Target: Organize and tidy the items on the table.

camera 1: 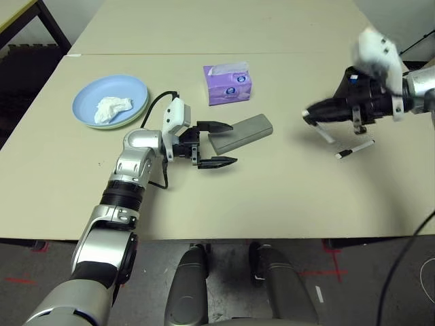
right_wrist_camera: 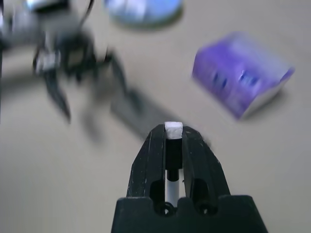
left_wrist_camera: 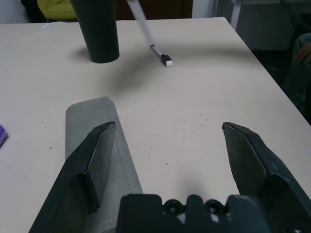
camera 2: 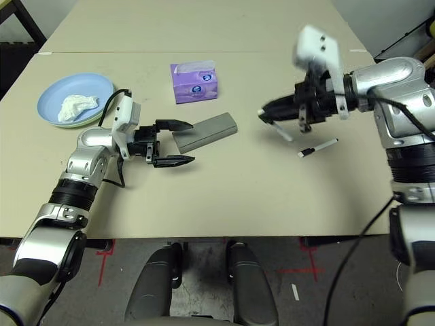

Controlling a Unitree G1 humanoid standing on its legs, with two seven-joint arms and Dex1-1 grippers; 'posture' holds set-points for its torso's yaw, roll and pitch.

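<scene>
The right gripper (camera 2: 268, 114) was up off the table (camera 1: 285, 197), its two black fingers pressed together on a white pen (camera 1: 321, 129). The wrist view showed that pen's white end (right_wrist_camera: 173, 129) caught between the pads, and from the head views the rest hung down out of the grip on a slant, low end towards the robot.

A second white pen (camera 1: 354, 151) lay flat on the table just below that hand, black-tipped, its long axis running diagonally, one end towards the robot's left and near side, the other away to the right.

Over on the left, the left gripper (camera 1: 219, 144) hung level with its fingers spread wide and holding nothing. The far finger (camera 1: 216, 125) sat at the near end of the grey glasses case (camera 1: 243, 132). That case lay with its long axis slanting up and away to the robot's right.

Judging by this, the step in hand was collecting pens: one lifted, one still to fetch. The black cup (left_wrist_camera: 97, 29) stood upright beyond the loose pen, a likely home for them. The next move would call for carrying the held pen over the cup's mouth and tipping it upright before letting go.

The crumpled white tissue (camera 1: 112, 108) sat on the light blue plate (camera 1: 85, 105), which rested on a pale green plate (camera 1: 129, 122); a purple tissue pack (camera 1: 229, 83) stood behind the case.
</scene>
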